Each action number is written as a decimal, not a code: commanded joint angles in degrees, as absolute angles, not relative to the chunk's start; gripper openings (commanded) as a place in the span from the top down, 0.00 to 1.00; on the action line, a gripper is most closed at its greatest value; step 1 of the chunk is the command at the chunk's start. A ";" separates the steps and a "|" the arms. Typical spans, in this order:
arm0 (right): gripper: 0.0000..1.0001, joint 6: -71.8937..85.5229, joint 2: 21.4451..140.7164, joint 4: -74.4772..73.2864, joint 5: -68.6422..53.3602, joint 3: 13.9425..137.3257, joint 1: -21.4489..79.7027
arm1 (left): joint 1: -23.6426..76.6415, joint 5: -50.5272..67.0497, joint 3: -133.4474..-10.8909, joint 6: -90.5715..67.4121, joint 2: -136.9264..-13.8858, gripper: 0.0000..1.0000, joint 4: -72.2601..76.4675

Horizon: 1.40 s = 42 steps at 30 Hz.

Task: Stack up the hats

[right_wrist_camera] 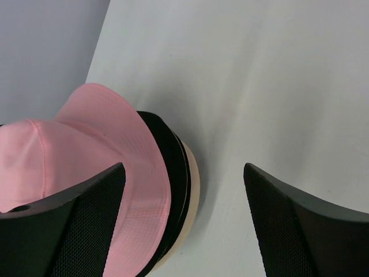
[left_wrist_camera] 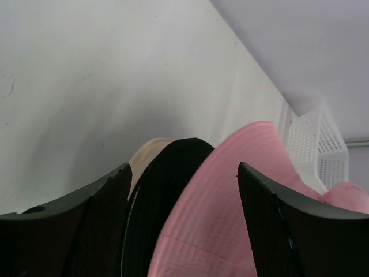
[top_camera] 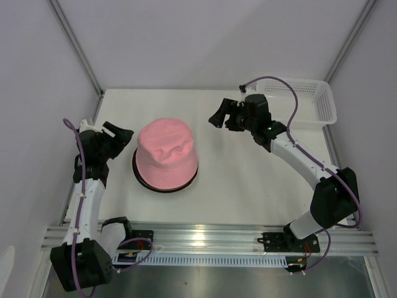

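The pink bucket hat point(top_camera: 166, 152) sits on top of a pile of hats at the table's middle left. Black brims point(top_camera: 138, 177) show under its edge. In the left wrist view the pink hat point(left_wrist_camera: 230, 196) lies over a black hat point(left_wrist_camera: 161, 196) and a tan hat point(left_wrist_camera: 145, 154). The right wrist view shows the same pile: pink point(right_wrist_camera: 86, 150), black point(right_wrist_camera: 173, 167), tan point(right_wrist_camera: 193, 190). My left gripper point(top_camera: 124, 135) is open and empty just left of the pile. My right gripper point(top_camera: 218, 117) is open and empty, raised to the pile's right.
A white lattice basket point(top_camera: 310, 102) stands at the back right corner, also in the left wrist view point(left_wrist_camera: 317, 144). The enclosure's white walls and metal posts ring the table point(top_camera: 248, 186). An aluminium rail runs along the near edge.
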<state>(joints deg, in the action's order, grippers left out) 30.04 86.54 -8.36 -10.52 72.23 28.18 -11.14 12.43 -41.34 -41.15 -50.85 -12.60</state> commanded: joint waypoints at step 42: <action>0.27 31.82 126.12 -11.42 -21.27 106.61 37.53 | -13.27 33.22 -14.95 -64.60 -47.99 0.86 20.13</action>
<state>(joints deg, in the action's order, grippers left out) 32.91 125.14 -11.07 -20.08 103.88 37.32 -13.08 28.99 -16.53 -63.92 -49.04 15.05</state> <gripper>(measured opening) 0.728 0.216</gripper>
